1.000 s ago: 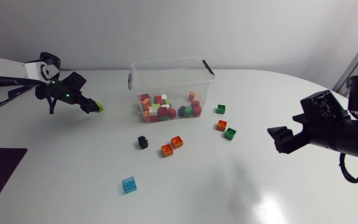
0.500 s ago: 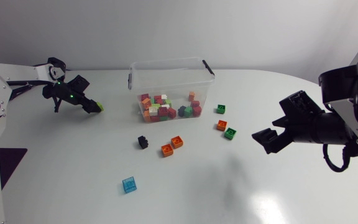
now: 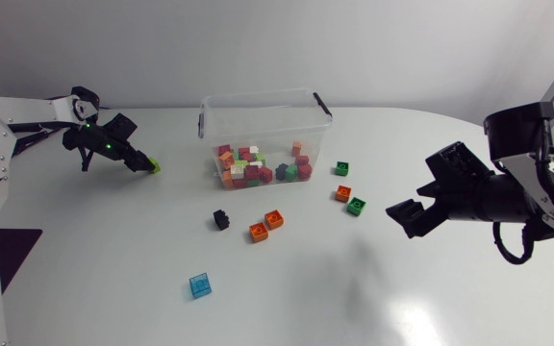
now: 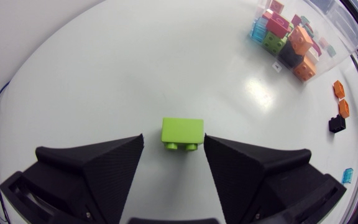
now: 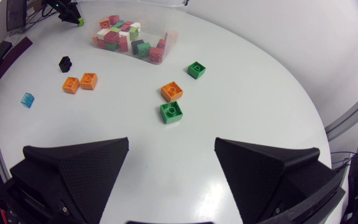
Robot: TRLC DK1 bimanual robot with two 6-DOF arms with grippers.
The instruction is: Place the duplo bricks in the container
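White table (image 3: 373, 298), rounded edge; smooth glossy top, soft light glare.

Left arm (image 3: 27, 111) outstretched, right gripper (image 3: 402, 213) fingers (image 5: 79, 168) apart

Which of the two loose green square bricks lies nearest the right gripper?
The green square brick beside the single orange brick, closest to the right gripper; the other green brick sits farther off, near the clear plastic container.
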